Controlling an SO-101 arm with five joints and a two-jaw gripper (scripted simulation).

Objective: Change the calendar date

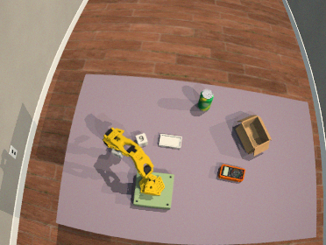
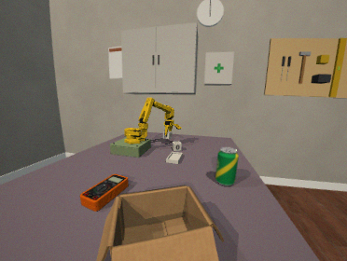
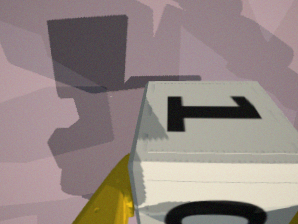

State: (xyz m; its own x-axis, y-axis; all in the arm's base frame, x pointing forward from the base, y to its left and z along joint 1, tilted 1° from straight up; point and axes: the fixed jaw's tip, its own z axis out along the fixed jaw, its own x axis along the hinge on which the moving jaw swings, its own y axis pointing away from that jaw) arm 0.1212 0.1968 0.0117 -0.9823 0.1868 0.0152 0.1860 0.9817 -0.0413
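One white cube (image 1: 116, 153) (image 2: 167, 135) (image 3: 215, 172) is held by my gripper (image 1: 116, 151) (image 2: 167, 132) (image 3: 212, 200), which is shut on it above the mat, left of the tray in the top view. The wrist view shows a black 1 lying sideways on one face and part of a 0 on the adjoining face. A second white cube (image 1: 141, 139) (image 2: 177, 146) sits on the mat between gripper and tray; its top reads as 9 in the top view, and a side shows 0 in the exterior view. The white tray (image 1: 170, 147) (image 2: 173, 161) holds no cube. Its month name is not readable.
The green arm base (image 1: 166, 199) (image 2: 126, 149) is at the near side. A green can (image 1: 205, 101) (image 2: 227, 168) stands beyond the tray. An open cardboard box (image 1: 246, 139) (image 2: 163, 249) and an orange multimeter (image 1: 231, 173) (image 2: 104, 191) lie to the right in the top view.
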